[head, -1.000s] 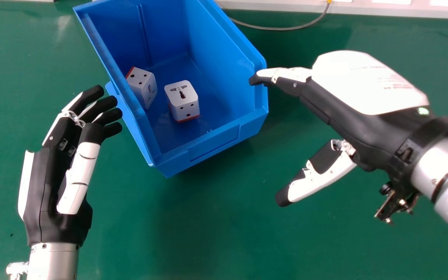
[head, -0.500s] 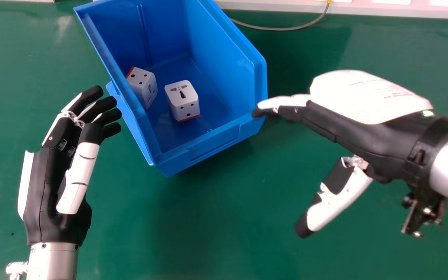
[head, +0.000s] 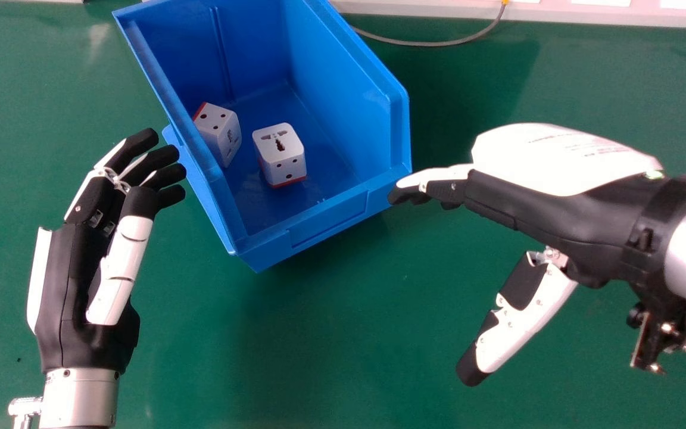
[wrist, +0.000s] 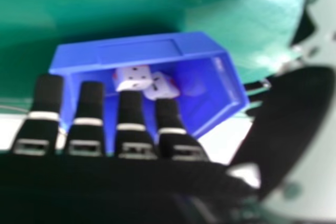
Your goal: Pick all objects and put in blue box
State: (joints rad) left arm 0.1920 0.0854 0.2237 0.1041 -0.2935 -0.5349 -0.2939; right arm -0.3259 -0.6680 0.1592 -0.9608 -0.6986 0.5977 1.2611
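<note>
Your right robot hand is spread wide, holding nothing, fingertips at the box; your left robot hand, relaxed, is across from it. Inside lie one cube and a second cube; the head view gives you its socket slots, the right hand view dotted faces. Beyond, a cable curves over the green surface to a white ledge.

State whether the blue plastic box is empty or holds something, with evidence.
Not empty: two white cube-shaped adapters sit inside.
</note>
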